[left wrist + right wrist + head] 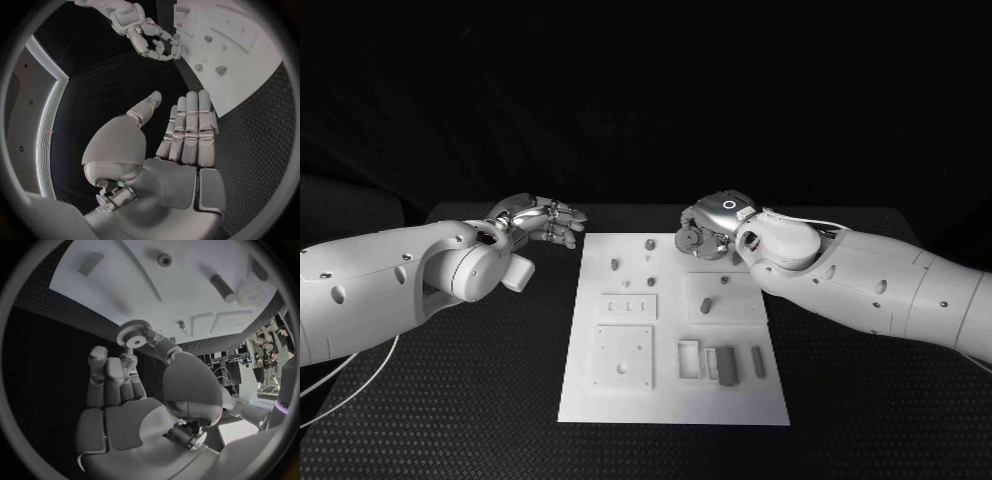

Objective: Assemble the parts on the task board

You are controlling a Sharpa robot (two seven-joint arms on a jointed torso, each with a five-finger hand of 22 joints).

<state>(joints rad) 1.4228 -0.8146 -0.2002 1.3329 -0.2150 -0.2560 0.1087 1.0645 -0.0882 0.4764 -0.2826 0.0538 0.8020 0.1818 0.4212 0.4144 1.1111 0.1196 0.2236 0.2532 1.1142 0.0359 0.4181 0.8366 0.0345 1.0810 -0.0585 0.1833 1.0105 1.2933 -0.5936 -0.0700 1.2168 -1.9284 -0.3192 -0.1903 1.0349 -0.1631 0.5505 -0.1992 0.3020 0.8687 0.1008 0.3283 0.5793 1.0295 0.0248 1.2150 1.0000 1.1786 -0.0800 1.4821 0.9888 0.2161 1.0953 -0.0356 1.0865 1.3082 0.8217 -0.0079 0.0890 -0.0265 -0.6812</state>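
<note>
Grey and toothed round its rim, a small gear (132, 335) with a pale hub is pinched between the thumb and a fingertip of the right robot hand (708, 228); the other fingers of that hand stand upright beside it. In the head view this hand sits at the upper right corner of the task board (668, 400), at centre frame, with the gear held just above the board's far edge.

White and long, the task board lies in the middle of the black desk (473, 400). Its upper part carries several small grey pegs (616, 265). Lower down are raised rectangular plates (622, 356), and in the lower right of the board a few slim grey blocks (724, 363) lie side by side.

The left robot hand (542, 220) hangs off the board's upper left corner, above the desk and apart from the board. In its own wrist view its fingers (190, 127) are straight and together, the thumb spread to one side, with nothing in it.
</note>
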